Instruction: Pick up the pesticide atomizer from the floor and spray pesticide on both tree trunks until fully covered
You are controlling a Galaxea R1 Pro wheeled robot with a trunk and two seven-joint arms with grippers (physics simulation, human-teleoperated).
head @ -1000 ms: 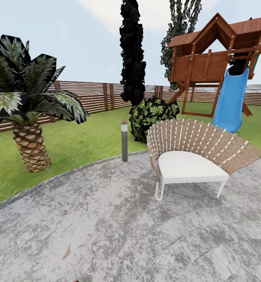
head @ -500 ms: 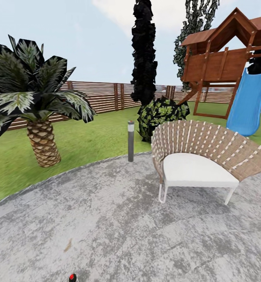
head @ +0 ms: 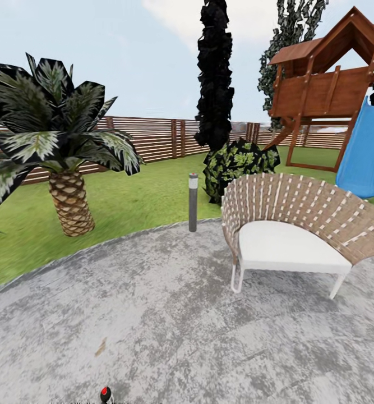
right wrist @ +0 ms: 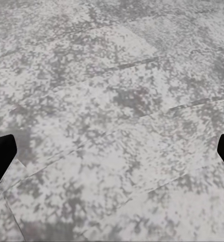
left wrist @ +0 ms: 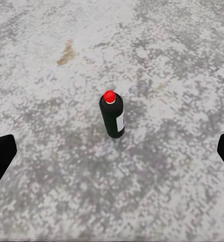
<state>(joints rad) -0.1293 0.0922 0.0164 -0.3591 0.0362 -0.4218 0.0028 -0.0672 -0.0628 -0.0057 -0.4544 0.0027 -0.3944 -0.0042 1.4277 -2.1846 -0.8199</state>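
Observation:
The pesticide atomizer (left wrist: 112,115) is a dark bottle with a red cap and a pale label, standing upright on the grey paving (left wrist: 157,55). In the left wrist view it stands ahead of my left gripper (left wrist: 112,156), which is open, its black fingertips (left wrist: 1,154) far apart at the frame's edges. The bottle's red top (head: 105,393) pokes in at the head view's bottom edge. My right gripper (right wrist: 112,156) is open over bare grey slabs (right wrist: 117,101), holding nothing. The two thick beige-grey tree trunks are out of view.
A woven brown chair (head: 299,224) with a white seat stands on the paving at the right. A short bollard lamp (head: 193,202) marks the lawn's edge. A palm (head: 69,196), a black conifer (head: 215,78), a bush (head: 237,165), a playset with a blue slide (head: 366,151) and a slat fence (head: 147,140) lie beyond.
The head view has swung left, so the whole scene has slid right. The atomizer's red cap has come up into view at the bottom edge.

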